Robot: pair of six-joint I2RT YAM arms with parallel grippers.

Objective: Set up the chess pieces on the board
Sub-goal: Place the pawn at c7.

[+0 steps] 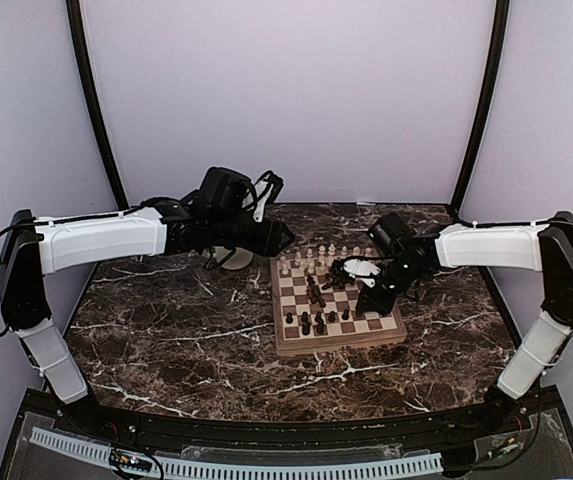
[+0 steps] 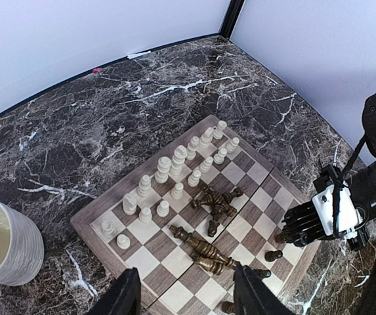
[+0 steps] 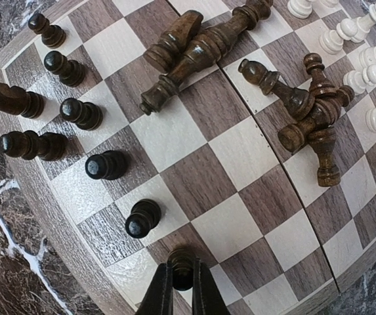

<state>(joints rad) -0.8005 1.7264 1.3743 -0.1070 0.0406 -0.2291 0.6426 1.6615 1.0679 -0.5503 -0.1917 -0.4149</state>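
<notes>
In the right wrist view, the right pincer [image 3: 182,279] was cut off by the frame edge at 6 o'clock, and its fingers were around the head of a dark pawn [image 3: 181,257]. The white pieces [image 3: 345,29] at 1 o'clock were cropped. In the left wrist view, the mug [image 2: 7,246] was cut off at 8 o'clock. From the top camera, the chess pieces [image 1: 318,292] were too small to tell by kind.

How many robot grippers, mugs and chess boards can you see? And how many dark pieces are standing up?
Grippers: 2 (left gripper, right gripper)
Mug: 1
Board: 1
Upright dark pieces: 8, one of them pinched by the right gripper
Total: 12
</notes>
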